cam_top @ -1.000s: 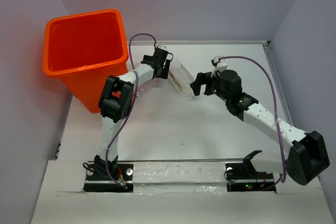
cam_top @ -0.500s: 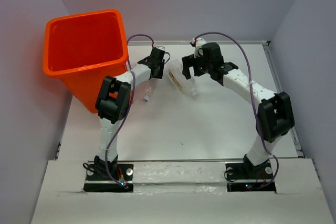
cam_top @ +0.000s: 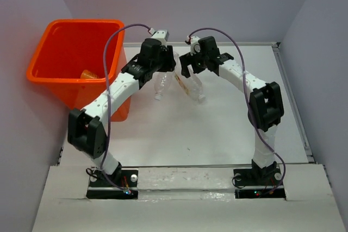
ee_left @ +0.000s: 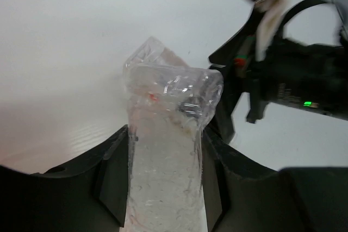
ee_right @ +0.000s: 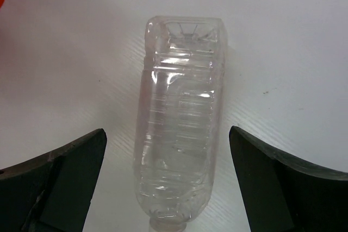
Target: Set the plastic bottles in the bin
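My left gripper (ee_left: 166, 188) is shut on a clear, crushed, unlabelled plastic bottle (ee_left: 166, 134), which sticks out past the fingers. From above, that gripper (cam_top: 161, 73) holds the bottle (cam_top: 159, 86) over the table, just right of the orange bin (cam_top: 41, 77). A second clear plastic bottle (ee_right: 179, 129) lies on the table between the wide-open fingers of my right gripper (ee_right: 168, 180), its neck toward the camera and neither finger touching it. In the top view the right gripper (cam_top: 187, 71) hovers over that bottle (cam_top: 196, 89). A tan-labelled bottle (cam_top: 88, 74) lies in the bin.
The bin stands at the table's far left, close beside the left forearm. The two grippers are close together at the back middle of the table; the right gripper (ee_left: 272, 74) shows in the left wrist view. Grey walls enclose the table at the back and sides.
The left gripper has shut on a bottle and lifted it, its elbow swinging left. The right arm swept left over the other bottle. The bin now sits further left and lower in view.
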Robot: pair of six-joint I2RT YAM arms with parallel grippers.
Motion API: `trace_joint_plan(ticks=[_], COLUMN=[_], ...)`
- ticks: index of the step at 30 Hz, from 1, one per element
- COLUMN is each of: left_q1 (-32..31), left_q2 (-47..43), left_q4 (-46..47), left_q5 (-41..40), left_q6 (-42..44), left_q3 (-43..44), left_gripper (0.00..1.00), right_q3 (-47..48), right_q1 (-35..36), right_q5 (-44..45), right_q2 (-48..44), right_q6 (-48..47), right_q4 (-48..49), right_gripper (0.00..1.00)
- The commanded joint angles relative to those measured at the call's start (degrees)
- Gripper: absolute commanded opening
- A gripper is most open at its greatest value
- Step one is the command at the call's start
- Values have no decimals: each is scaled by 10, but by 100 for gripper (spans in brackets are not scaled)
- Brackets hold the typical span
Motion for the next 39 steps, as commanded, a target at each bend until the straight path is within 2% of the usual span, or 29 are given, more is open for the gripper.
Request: trace_joint_plan(ticks=[1,9,12,14,16,17,21,22,25,28,30,32,33,35,36,37,38,39], left_q1=[-34,-59,-66,-65,-62,-56,16,56,107,147,160,178,188,196,200,201,202,204], left_q2=[-97,-149,-164,-178,-190,-190,-186,-187,-191,-200,-204,-201,-197,-194,-191,-189,-190,-192], left_q4=[50,76,72,74,55,28,-27,-31,-40,-26,-4,14,22,55,66,75,86,92], left_q5=[19,62,55,7,-78,-92,-136,-154,-190,-265,-322,-362,-380,-401,-412,-431,-437,-437], left_q6=[-32,-41,-36,-24,-3,10,16,15,24,47,54,61,70,83,89,95,92,90], left_q3=[-16,56,135,159,209,226,310,321,325,290,263,236,220,200,189,164,150,134], left_gripper=[32,31,31,32,32,32,32,32,32,33,33,33,33,33,33,34,35,42], right_q3=[18,33,43,50,58,59,69,73,79,74,64,44,37,20,-2,-14,-24,-35], right_q1=[4,17,23,23,29,29,29,29,29,29,29,29,29,29,29,29,29,29], right_q5=[-41,5,29,76,102,115,129,126,124,92,92,95,95,89,88,88,90,89], right_q2=[15,37,56,69,85,88,105,109,125,125,120,100,81,55,40,8,-10,-27], right_q6=[-11,-23,-40,-49,-64,-66,-72,-72,-66,-56,-49,-36,-28,-17,-12,0,5,11], right_q4=[-32,-33,-41,-52,-57,-60,-63,-64,-68,-66,-62,-45,-35,-19,-10,-1,18,24], right_gripper=[100,100,100,100,100,100,100,100,100,100,95,84,73,65,55,51,47,44])
